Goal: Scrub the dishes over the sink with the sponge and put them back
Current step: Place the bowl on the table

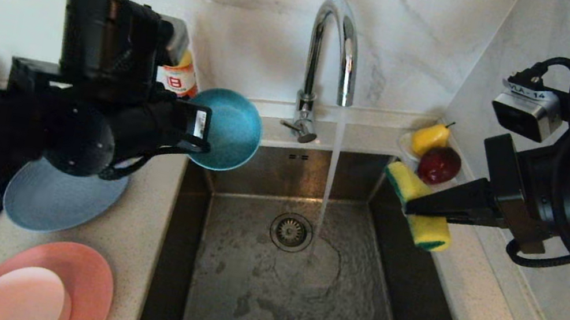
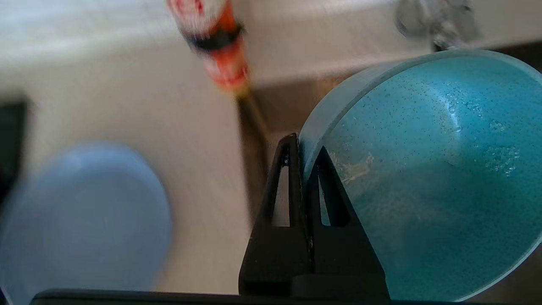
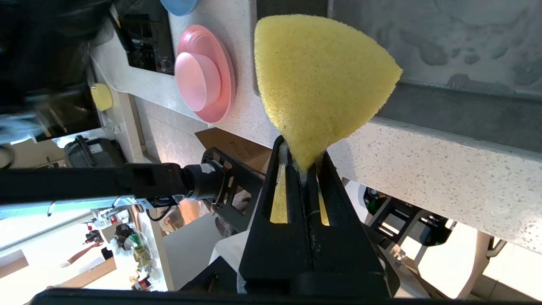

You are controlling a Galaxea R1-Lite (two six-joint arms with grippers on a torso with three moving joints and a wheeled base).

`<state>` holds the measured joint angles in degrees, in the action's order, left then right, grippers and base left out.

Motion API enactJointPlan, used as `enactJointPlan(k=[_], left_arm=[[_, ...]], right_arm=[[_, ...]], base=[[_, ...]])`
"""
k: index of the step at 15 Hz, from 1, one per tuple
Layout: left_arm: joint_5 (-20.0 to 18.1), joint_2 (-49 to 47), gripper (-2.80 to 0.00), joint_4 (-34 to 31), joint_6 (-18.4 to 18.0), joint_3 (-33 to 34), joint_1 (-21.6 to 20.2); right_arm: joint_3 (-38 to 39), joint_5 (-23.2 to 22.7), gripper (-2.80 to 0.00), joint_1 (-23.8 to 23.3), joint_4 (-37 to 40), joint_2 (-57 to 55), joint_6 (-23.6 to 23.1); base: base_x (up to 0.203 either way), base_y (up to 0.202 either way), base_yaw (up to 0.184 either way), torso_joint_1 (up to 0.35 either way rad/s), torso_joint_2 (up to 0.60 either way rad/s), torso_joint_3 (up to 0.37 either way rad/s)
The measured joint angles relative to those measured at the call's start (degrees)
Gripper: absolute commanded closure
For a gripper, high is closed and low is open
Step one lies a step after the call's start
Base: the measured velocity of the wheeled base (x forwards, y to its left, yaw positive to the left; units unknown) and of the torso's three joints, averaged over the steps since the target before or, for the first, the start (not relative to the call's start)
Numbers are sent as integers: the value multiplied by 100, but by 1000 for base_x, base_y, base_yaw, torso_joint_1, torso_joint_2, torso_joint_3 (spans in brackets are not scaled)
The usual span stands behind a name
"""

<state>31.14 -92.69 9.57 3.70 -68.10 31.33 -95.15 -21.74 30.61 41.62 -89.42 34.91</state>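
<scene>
Head view: left pincer (image 1: 201,136) clamps one teal bowl (image 1: 229,129); right pincer (image 1: 412,206) clamps one sponge (image 1: 420,207).

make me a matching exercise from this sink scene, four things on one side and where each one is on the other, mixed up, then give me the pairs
Things:
1. teal bowl
2. sponge
3. grey-blue plate
4. small pale pink dish

Places:
A. lying on the large salmon-pink plate
B. pinched in the right tool, at the sink's right edge
C. flat on the counter, left of the sink
D. held by its rim in the left tool, at the sink's back left corner

Pairs: 1-D, 2-B, 3-C, 4-A
</scene>
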Motion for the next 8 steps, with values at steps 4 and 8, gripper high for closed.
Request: enactJointPlan(k=[4, 8], left_arm=[[-758, 422, 0, -2177, 1512, -860, -900], [-867, 694, 0, -2831, 1854, -1126, -2272]], right_arm=[[-43, -22, 0, -44, -17, -2, -35], [-74, -28, 0, -51, 33, 11, -52]], base=[[0, 0, 0, 0, 0, 0], [0, 0, 0, 0, 0, 0]])
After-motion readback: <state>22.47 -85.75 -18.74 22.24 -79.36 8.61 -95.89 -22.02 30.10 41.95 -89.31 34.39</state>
